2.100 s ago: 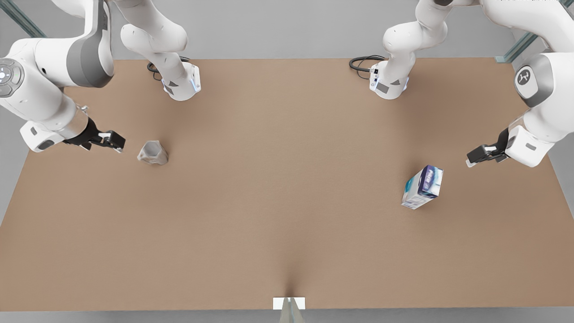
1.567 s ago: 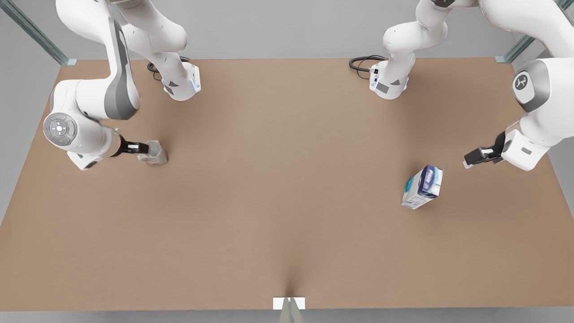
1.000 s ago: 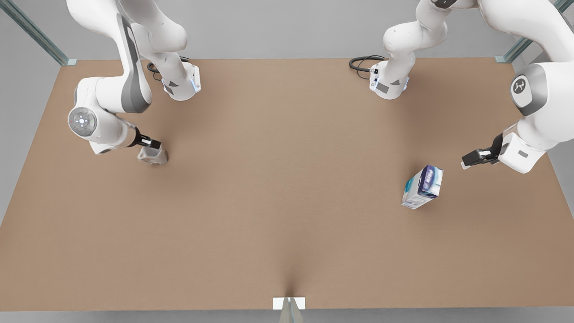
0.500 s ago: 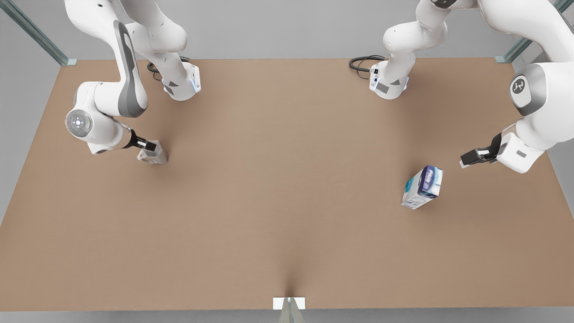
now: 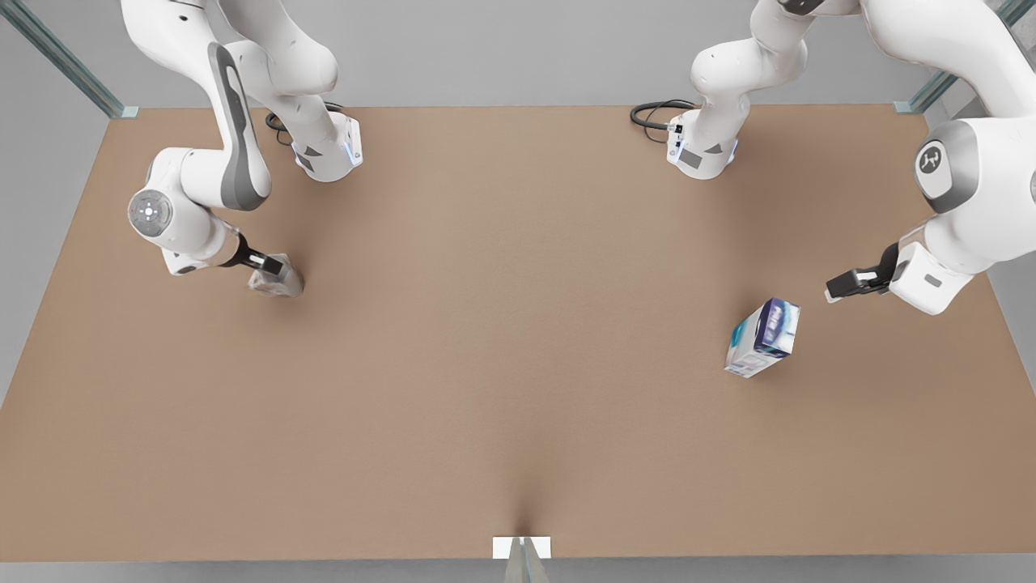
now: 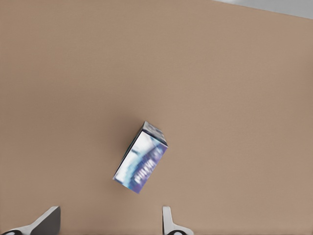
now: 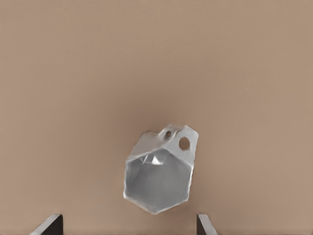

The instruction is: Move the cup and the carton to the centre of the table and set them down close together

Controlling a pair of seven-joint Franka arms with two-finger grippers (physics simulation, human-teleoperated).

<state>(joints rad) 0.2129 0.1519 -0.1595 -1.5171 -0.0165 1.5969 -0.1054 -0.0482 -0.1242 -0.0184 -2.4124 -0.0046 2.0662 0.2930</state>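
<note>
Front view, cup (image 5: 277,279): left of frame on the table (image 5: 518,340), my right gripper (image 5: 273,265) just above it.
Front view, carton (image 5: 763,337): right of frame, my left gripper (image 5: 835,288) near, apart.
Left wrist: fingers (image 6: 168,223) spread wide, empty; carton (image 6: 141,164) mid-frame. I'd square to its narrow faces first.
Right wrist: fingers (image 7: 49,224) wide, nothing held; cup (image 7: 159,172) lower centre. I'd descend straight and straddle the rim.

Front camera high overhead; wrist cameras face the table (image 5: 518,364).
</note>
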